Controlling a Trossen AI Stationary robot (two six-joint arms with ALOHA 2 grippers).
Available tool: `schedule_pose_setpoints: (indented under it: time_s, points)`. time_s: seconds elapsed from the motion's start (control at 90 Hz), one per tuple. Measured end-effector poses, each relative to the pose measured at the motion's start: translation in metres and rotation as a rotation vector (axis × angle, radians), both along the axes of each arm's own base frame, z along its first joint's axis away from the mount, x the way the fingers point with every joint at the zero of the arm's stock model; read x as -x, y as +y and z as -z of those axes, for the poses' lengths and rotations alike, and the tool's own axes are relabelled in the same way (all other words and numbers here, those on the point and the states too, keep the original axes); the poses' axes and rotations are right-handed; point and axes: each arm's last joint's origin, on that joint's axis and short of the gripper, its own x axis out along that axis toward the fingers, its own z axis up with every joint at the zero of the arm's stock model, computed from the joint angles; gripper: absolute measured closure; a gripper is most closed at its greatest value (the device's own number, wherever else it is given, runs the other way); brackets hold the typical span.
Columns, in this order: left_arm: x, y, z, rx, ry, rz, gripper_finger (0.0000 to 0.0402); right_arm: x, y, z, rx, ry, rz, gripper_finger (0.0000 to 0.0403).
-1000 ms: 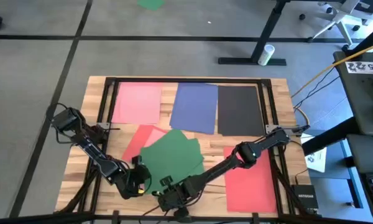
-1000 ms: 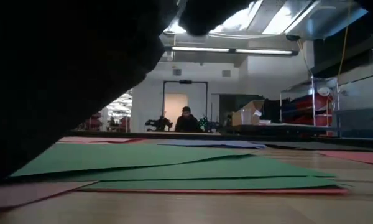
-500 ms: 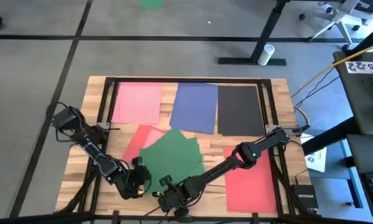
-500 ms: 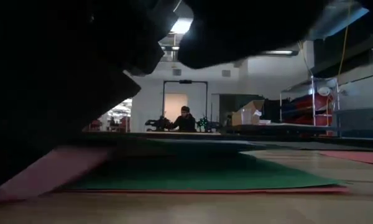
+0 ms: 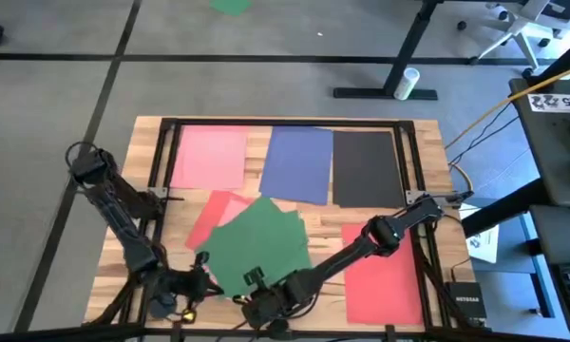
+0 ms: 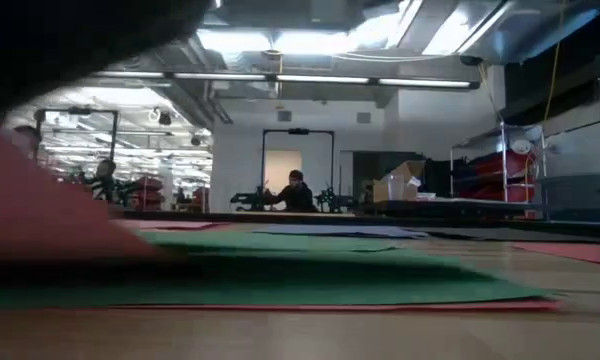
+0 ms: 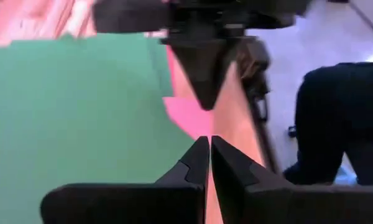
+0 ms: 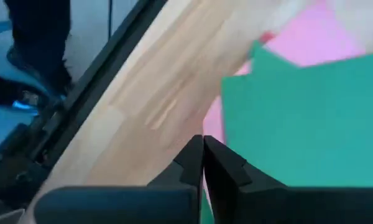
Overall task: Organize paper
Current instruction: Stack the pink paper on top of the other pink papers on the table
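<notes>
Several green sheets (image 5: pixel 261 242) lie overlapped at the table's middle, on top of a pink sheet (image 5: pixel 212 211). At the far side a pink sheet (image 5: pixel 209 157), a blue sheet (image 5: pixel 299 161) and a black sheet (image 5: pixel 366 169) lie flat in a row. A red sheet (image 5: pixel 380 275) lies near right. My left gripper (image 5: pixel 185 288) is at the near edge, left of the green pile, shut on the pink sheet's near end (image 6: pixel 40 205). My right gripper (image 5: pixel 261 302) is shut at the green pile's near edge. My left gripper pinches the pink sheet's near end (image 7: pixel 188 118) between its two shut fingers, coming low from the table's near-left side. That end is raised off the table (image 6: pixel 50 215), while the rest of the sheet stays under the green pile. My right gripper points its shut fingertips (image 8: pixel 202 149) down at the table, beside the near edge of the green (image 8: pixel 298 124) and pink (image 8: pixel 214 121) sheets. Whether it touches them I cannot tell.
A dark frame (image 5: pixel 161 166) runs around the table top. Bare wood (image 5: pixel 176 237) shows left of the pile and along the near edge. A person (image 6: pixel 298 192) sits far behind the table. A small white sheet (image 5: pixel 482 245) lies off the right edge.
My left gripper has moved toward the table's near-left corner, shut, and no longer fills the low view. The pink sheet's near end has come with it and now stands raised at the left, while the green sheets stay flat on the table.
</notes>
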Motion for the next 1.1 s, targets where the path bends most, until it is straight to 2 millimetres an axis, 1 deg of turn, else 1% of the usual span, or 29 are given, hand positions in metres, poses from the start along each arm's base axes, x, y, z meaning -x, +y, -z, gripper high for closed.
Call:
schedule_pose_setpoints:
  time_s: [0.078,0.256,0.4,0.578,0.756,0.933,1.1]
  points:
    - [0.005,-0.006,-0.009,-0.01,-0.042,0.009,0.0402,0.002,-0.002,-0.011,0.014,-0.025,0.016,0.0403]
    - [0.014,-0.017,-0.021,-0.025,-0.106,0.02,0.0402,0.006,-0.01,-0.049,0.006,-0.098,0.046,0.0403]
    - [0.022,-0.022,-0.024,-0.027,-0.135,0.018,0.0402,0.008,-0.02,-0.072,0.014,-0.149,0.077,0.0403]
    - [0.032,-0.026,-0.024,-0.02,-0.141,0.043,0.0402,0.015,-0.028,-0.1,0.048,-0.216,0.098,0.0403]
    - [0.036,-0.029,-0.025,-0.012,-0.147,0.051,0.0402,0.019,-0.039,-0.119,0.095,-0.264,0.143,0.0403]
    - [0.039,-0.03,-0.025,0.006,-0.144,0.052,0.0402,0.022,-0.054,-0.14,0.109,-0.309,0.192,0.0403]
    - [0.041,-0.031,-0.025,0.01,-0.143,0.059,0.0402,0.025,-0.064,-0.156,0.141,-0.35,0.218,0.0403]
